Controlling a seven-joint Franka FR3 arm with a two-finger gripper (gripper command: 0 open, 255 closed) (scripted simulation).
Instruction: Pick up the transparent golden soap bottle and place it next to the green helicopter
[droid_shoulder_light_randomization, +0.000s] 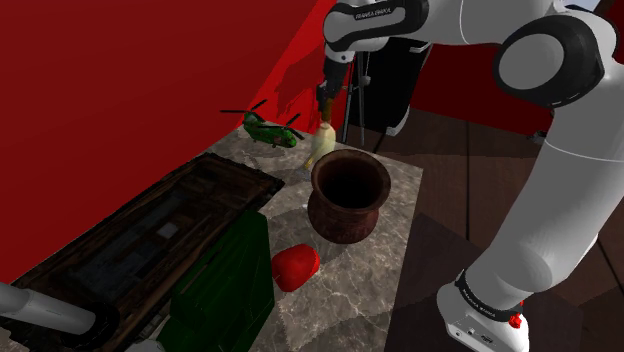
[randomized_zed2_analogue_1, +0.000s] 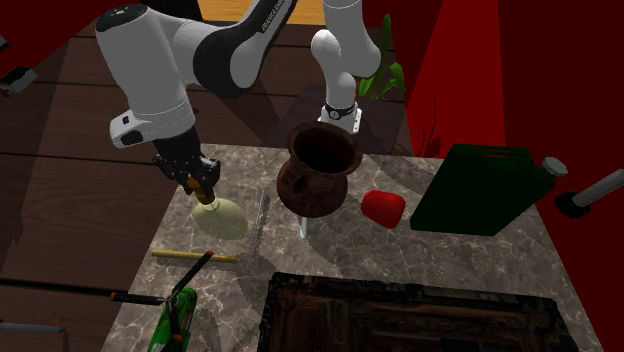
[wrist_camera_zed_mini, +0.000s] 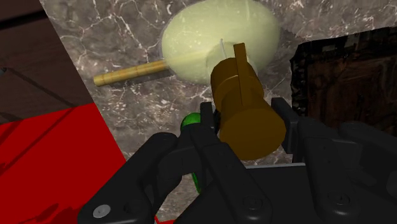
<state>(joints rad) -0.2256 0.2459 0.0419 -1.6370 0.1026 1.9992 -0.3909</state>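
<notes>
In the shoulder view, the gripper (droid_shoulder_light_randomization: 325, 97) hung at the far end of the table (droid_shoulder_light_randomization: 400, 205), closed on the top of the soap bottle (droid_shoulder_light_randomization: 320, 148). The bottle's pale body hung straight below it, just right of the green helicopter (droid_shoulder_light_randomization: 270, 130) in the shoulder view and behind the brown pot (droid_shoulder_light_randomization: 348, 195). The grip sat high, on the narrow top alone. I judged that the heavier body could swing or slip out during a move. A low sweep to the shoulder view's left could also clip the helicopter's rotors.

In the second exterior view, the bottle (randomized_zed2_analogue_1: 222, 218) flared out beneath the gripper (randomized_zed2_analogue_1: 197, 175), its base low over the marble or on it; I could not tell which. The helicopter (randomized_zed2_analogue_1: 175, 320) lay nearer the camera, with a thin rod (randomized_zed2_analogue_1: 195, 257) between the two. Dragging the bottle rather than lifting it could catch that rod.

In the wrist view, the black fingers (wrist_camera_zed_mini: 283, 118) clasped the golden-brown pump cap (wrist_camera_zed_mini: 245, 108) from both sides. The pale body extended beyond the fingertips toward the marble. The cap looked round, so I thought it might twist in the grip.
</notes>
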